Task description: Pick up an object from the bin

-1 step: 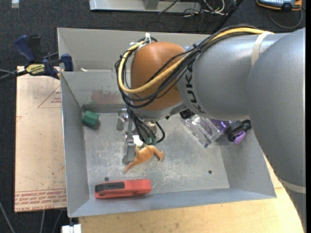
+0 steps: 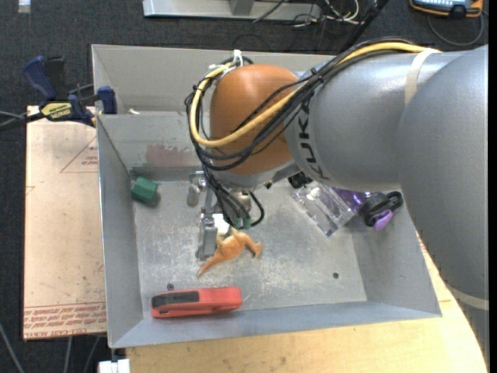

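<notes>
The claw point(image 2: 210, 243) is down on the floor of the bin point(image 2: 116, 231), about the middle. Just beside it, on its right, lies an orange toy point(image 2: 231, 249), a small animal figure stretched slantwise with its thin end pointing toward the near wall. Whether claw and toy touch is hard to say, and whether the claw is spread or pressed together I cannot tell, because the orange cover point(image 2: 248, 115) on the wrist and the loops of cable point(image 2: 203, 142) hang right over it. Around them, a green block point(image 2: 144, 190) sits well off to the left, close to the left wall, and a red tool point(image 2: 196, 301) with a black end lies flat near the front wall, apart from the toy. To the right, a clear piece point(image 2: 320, 206) of plastic lies partly under the arm point(image 2: 388, 123), and a purple thing point(image 2: 378, 210) beyond it is half covered, its shape unclear. A white scrap point(image 2: 224, 225) peeps out just behind the toy, too small to name.
</notes>
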`<act>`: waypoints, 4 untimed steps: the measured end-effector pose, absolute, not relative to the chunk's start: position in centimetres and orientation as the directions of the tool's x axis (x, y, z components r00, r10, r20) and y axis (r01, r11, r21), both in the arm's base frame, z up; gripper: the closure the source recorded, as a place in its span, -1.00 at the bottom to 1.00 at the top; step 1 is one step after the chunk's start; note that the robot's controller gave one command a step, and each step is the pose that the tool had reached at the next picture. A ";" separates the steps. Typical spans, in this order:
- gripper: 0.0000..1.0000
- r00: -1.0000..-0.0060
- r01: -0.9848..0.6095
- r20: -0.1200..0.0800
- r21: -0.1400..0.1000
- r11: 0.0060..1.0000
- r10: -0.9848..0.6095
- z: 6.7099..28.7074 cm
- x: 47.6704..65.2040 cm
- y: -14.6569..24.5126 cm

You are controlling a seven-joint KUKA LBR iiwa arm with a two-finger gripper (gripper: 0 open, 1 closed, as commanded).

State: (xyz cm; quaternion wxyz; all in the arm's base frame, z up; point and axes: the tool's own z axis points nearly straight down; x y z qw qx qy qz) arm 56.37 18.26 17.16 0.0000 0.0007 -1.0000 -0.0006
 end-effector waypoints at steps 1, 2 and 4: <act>-1.00 -0.998 -0.070 0.002 0.003 0.998 -0.070 16.4 55.8 14.8; -1.00 -1.000 -0.023 -0.001 0.001 1.000 -0.023 14.0 56.2 11.5; -1.00 -1.000 -0.002 0.001 0.002 1.000 -0.002 9.3 57.4 9.7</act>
